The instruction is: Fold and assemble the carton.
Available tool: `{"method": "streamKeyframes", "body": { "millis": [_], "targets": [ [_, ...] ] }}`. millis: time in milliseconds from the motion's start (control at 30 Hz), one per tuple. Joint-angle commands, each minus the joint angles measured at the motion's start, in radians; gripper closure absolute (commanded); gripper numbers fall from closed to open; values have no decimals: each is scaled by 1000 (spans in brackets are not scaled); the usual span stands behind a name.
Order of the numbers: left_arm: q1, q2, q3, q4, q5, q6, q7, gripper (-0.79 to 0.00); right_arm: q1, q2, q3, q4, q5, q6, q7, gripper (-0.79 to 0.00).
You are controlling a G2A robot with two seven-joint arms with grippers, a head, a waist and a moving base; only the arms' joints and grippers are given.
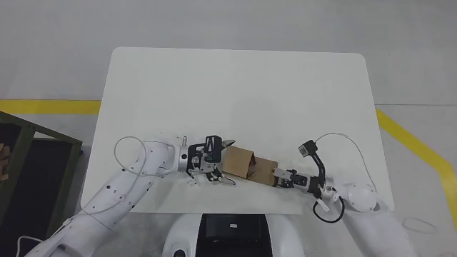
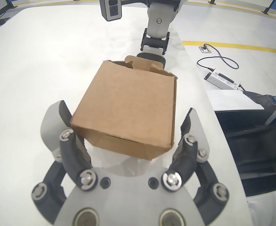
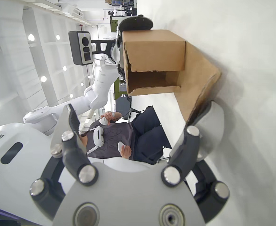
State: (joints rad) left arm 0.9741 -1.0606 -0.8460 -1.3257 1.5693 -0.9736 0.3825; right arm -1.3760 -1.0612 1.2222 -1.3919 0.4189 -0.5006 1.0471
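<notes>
Carton (image 1: 246, 164), brown corrugated, one: lying on its side in the lower centre of the top view, close to the near edge of the white counter (image 1: 235, 86), with the two arms coming at it from opposite ends. The body is already standing as a squared tube; the end facing the right gripper (image 3: 140, 109) is gaping, with its flap (image 3: 199, 83) sticking out toward that gripper above the counter. Left gripper (image 2: 126, 109): sitting at the other end, fingers (image 2: 66, 116) spread wide and straddling the carton's corners. One pad is touching a corner and the other is sitting just beside its corner. It appears to be bracing rather than clamping, though contact on the second side is hard to judge from this angle. Likely reason for the placement: the tube is being kept from sliding or collapsing while the far end is worked. Right gripper: fingers (image 3: 206, 118) likewise parted and gripping nothing, one meeting the tip of the outstretched flap well above the counter, the other standing free in the air. Judged purpose: the lower finger is getting against the flap so that it can be turned up into the opening. Relative position: the carton is lying between the two grippers, between the left fingers and just ahead of the right ones. The task is looking part done, with the end closure not yet made.
</notes>
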Motion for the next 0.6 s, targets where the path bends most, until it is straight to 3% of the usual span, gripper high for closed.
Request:
{"method": "streamKeyframes", "body": {
  "millis": [0, 567],
  "targets": [
    [2, 2, -4, -1, 1, -1, -2, -785, 6, -2, -8, 13, 6, -2, -5, -785],
    [12, 5, -12, -11, -6, -4, -8, -785, 69, -27, -67, -2, 122, -3, -38, -785]
  ]
}}
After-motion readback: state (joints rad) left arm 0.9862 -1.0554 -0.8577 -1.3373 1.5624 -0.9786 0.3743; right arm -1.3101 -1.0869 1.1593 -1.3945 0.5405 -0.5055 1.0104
